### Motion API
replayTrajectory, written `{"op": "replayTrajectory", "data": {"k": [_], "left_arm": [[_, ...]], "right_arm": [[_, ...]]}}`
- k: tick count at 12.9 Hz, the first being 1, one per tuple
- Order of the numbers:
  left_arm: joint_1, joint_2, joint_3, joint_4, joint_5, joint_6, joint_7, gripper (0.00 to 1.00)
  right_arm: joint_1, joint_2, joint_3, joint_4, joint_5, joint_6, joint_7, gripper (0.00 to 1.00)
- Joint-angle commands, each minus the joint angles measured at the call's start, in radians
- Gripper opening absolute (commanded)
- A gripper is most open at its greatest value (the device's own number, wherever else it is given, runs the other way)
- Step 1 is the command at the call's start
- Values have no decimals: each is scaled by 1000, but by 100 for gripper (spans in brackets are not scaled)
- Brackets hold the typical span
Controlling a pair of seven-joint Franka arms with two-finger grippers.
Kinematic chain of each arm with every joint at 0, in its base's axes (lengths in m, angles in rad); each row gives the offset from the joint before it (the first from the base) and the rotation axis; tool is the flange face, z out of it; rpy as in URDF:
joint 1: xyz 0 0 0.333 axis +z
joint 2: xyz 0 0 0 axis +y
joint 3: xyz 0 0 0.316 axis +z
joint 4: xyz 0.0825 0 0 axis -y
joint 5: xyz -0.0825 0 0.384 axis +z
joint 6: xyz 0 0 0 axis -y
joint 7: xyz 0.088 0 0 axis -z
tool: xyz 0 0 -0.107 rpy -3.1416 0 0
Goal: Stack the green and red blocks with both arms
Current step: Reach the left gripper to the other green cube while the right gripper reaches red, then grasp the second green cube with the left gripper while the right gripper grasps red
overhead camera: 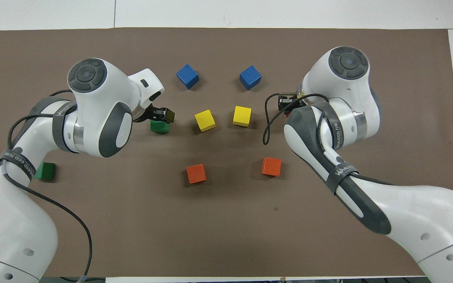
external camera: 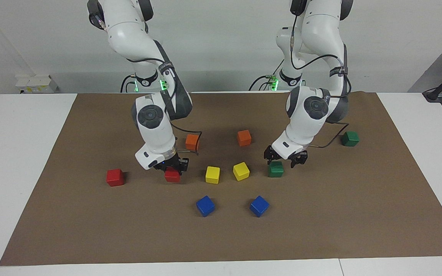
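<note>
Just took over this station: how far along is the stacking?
Nothing is stacked yet. The right tool is shut on a red block, seemingly lifted just off the mat. The left tool hangs open over a green block. Left: carry each onto its match, the other red block and other green block.

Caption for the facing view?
Right gripper holds a red block; left gripper hovers over a green block.

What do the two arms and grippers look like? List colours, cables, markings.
Both arms are glossy white with dark grey joint caps and grey bands lettered in white. A black cable loops beside each wrist. Left gripper and right gripper are black. Green lights glow at the bases.
</note>
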Motion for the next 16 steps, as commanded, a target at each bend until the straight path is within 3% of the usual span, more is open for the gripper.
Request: {"op": "replayTrajectory", "data": {"k": [1, 6, 10, 11, 12, 13, 16], "left_arm": [[-32, 34, 19, 17, 16, 39, -4, 100], [-49, 52, 18, -26, 45, 79, -2, 100], [-51, 48, 19, -46, 51, 76, -1, 99], [-54, 46, 21, -52, 51, 76, -2, 74], [-57, 41, 21, -57, 51, 65, -2, 34], [-57, 40, 21, -59, 53, 56, 1, 0], [-43, 37, 21, -39, 51, 3, -4, 0]], "right_arm": [[-88, -79, 7, 11, -13, -87, -216, 0], [-251, -104, 8, -10, -11, -108, -403, 0], [-310, -146, 7, -130, -13, -19, -454, 0], [-311, -155, 7, -160, -13, 18, -457, 0], [-320, -164, 7, -191, -13, 47, -457, 0], [-328, -167, 7, -208, -13, 69, -457, 0], [-333, -163, 7, -220, -13, 87, -454, 0]]}}
